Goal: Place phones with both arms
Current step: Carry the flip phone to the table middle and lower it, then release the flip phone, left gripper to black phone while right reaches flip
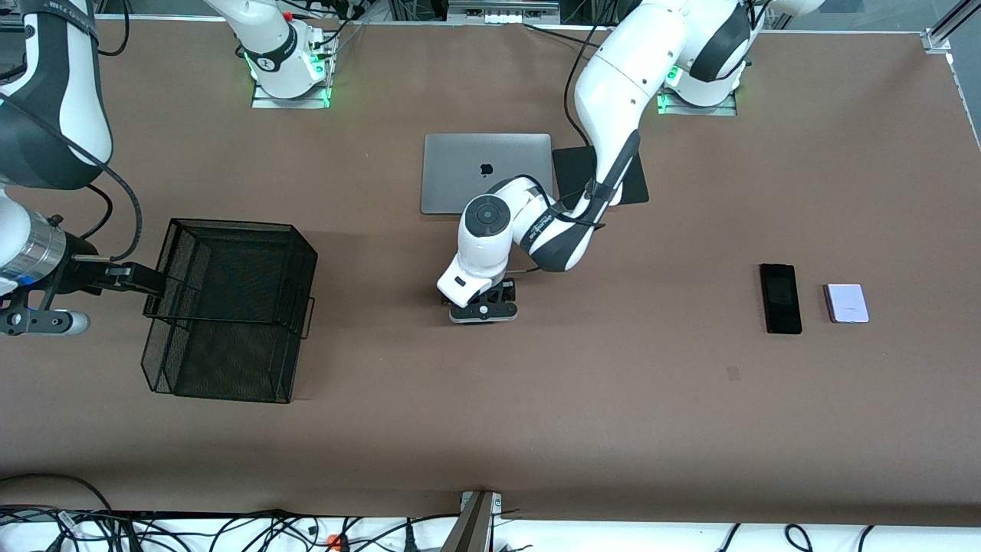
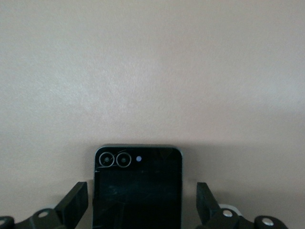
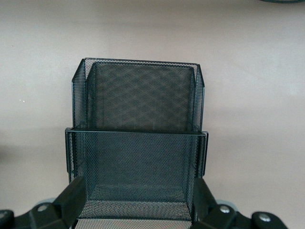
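Note:
A squarish black folded phone (image 2: 138, 191) lies flat on the brown table, camera lenses up. My left gripper (image 1: 484, 310) (image 2: 142, 210) is low over it at the table's middle and open. Its fingers (image 2: 76, 200) stand on either side of the phone with a gap to each edge. A longer black slab phone (image 1: 780, 297) and a pale lilac squarish phone (image 1: 846, 303) lie side by side toward the left arm's end of the table. My right gripper (image 1: 149, 284) (image 3: 139, 200) is open at the end of a black mesh basket (image 1: 230, 224) (image 3: 138, 95) and holds nothing.
A shut silver laptop (image 1: 487, 172) and a black mat (image 1: 613, 176) lie near the arms' bases, under the left arm's reach. The mesh basket stands toward the right arm's end of the table. Cables run along the table's front edge.

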Robot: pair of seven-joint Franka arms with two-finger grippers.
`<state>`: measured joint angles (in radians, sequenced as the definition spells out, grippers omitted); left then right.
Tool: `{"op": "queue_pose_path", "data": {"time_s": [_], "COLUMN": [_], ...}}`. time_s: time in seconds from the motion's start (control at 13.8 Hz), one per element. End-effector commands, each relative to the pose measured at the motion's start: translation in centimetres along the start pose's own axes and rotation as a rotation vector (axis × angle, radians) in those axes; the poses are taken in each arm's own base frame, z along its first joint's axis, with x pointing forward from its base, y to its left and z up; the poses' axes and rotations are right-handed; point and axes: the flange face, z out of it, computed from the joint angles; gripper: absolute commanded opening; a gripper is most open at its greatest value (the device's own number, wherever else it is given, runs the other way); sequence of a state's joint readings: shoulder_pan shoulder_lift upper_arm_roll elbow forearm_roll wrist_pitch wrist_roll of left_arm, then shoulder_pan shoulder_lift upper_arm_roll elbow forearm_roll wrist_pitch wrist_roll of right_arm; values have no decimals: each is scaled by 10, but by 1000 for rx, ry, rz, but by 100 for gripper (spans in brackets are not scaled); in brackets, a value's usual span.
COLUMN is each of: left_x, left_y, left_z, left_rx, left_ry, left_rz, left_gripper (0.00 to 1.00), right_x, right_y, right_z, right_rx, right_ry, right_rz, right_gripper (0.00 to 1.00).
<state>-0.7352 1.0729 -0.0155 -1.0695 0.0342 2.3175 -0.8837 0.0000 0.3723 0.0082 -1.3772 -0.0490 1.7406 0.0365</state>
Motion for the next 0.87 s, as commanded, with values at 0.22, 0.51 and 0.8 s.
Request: {"op": "queue_pose_path", "data": {"time_s": [0.22,0.51,0.8], "left_x": [47,51,80], "left_y": [-57,-140,-264], "left_z": [-67,-74,-99], "left_rx": [151,261,338], "left_ry": [-123,-263,-356], "left_rz": [25,146,274], "left_gripper": [100,100,100], "right_x": [-1,-1,-7], "right_y": [-2,-12,-124], "right_z": [-4,-5,17], "right_rx": [12,24,80], "right_ry": [-5,-4,-45], "right_rz": [9,11,-2], "right_gripper": [100,100,100]}}
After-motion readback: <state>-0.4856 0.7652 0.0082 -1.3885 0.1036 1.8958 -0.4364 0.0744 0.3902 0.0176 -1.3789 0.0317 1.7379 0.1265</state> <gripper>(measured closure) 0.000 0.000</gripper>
